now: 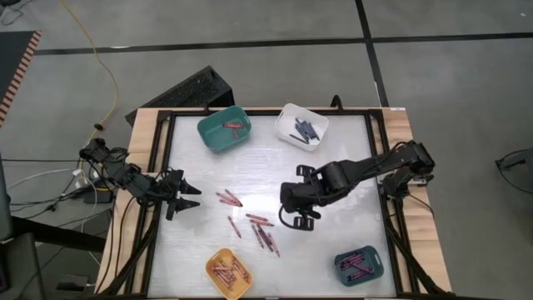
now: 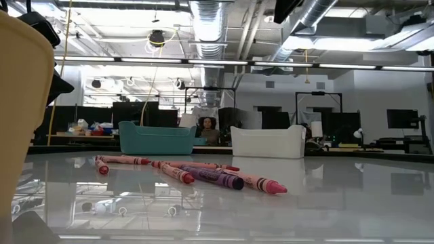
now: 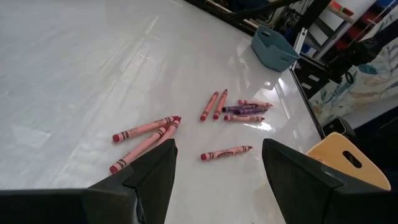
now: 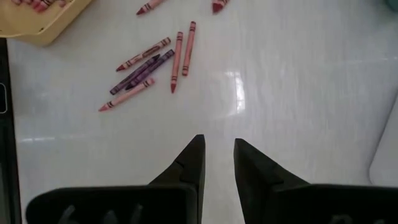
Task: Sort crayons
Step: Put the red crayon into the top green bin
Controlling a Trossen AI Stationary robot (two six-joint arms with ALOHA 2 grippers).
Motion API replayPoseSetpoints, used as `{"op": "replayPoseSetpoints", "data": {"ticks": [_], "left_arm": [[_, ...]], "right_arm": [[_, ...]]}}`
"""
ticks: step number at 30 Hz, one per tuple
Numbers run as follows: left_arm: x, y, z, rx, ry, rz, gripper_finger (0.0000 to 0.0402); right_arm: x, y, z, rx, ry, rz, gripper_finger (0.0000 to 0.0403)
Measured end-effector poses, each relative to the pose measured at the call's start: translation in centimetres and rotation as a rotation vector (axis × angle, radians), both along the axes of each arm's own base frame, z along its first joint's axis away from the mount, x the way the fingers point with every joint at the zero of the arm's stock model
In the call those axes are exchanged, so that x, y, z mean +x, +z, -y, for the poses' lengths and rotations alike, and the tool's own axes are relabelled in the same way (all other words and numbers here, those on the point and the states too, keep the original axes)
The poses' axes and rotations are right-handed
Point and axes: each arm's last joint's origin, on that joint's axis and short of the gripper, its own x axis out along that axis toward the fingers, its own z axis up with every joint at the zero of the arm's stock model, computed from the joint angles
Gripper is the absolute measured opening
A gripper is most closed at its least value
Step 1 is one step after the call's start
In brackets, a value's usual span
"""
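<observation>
My dark right arm reaches over the glossy white table (image 1: 208, 167), its gripper (image 1: 298, 218) pointing down just beside the loose thin wax crayons (image 1: 260, 232), red, pink and purple. They lie between this gripper and the yellow plastic bin (image 1: 229, 272). My fingers (image 4: 189, 163) stand narrowly apart, holding nothing. My left gripper (image 1: 188, 196) waits open at the table's edge.

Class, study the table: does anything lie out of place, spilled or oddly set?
Yes. Several loose crayons lie scattered on the bare table middle, at mixed angles, outside every bin. The yellow bin also sits askew at the table's near edge. Nothing looks broken.
</observation>
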Motion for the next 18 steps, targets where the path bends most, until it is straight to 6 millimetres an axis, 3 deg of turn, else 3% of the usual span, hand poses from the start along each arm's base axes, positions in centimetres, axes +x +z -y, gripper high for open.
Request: {"op": "replayPoseSetpoints", "data": {"ticks": [18], "left_arm": [[0.0,-0.01,0.0,0.0,0.0,0.0,0.0228]], "right_arm": [[0.1,-0.02,0.34,-0.006,-0.004,-0.001,0.0082]]}}
